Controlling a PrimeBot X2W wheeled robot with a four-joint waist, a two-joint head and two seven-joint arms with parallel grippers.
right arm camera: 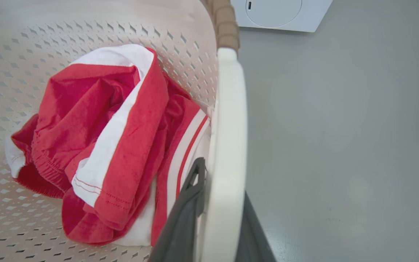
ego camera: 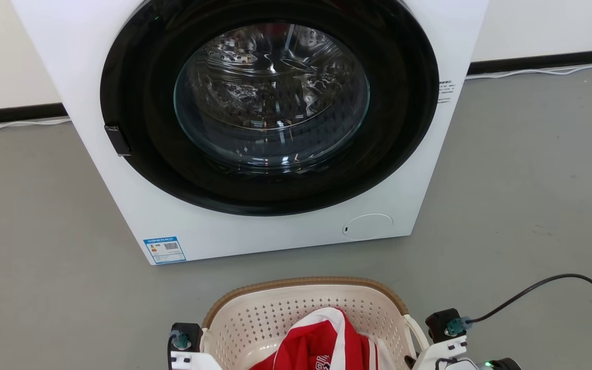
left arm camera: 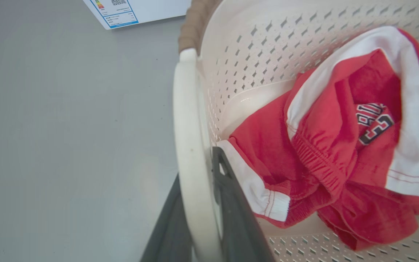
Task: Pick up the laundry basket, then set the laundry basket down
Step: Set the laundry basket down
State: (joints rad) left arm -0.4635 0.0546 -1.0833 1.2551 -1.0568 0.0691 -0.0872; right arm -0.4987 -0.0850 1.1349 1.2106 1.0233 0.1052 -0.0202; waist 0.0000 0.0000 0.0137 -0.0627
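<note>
Basket sits between both grippers. Left gripper pinches its left handle; right gripper pinches the right handle. Red clothes lie inside, and the washer stands beyond the fingertips.

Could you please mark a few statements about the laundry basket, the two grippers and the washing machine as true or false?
1. The left gripper is closed on the left loop handle of the laundry basket. True.
2. The laundry basket is empty. False: a red and white garment lies in it.
3. The right gripper is closed on the right loop handle. True.
4. The laundry basket sits on top of the washing machine. False: it is in front of the machine, between the two grippers.
</note>
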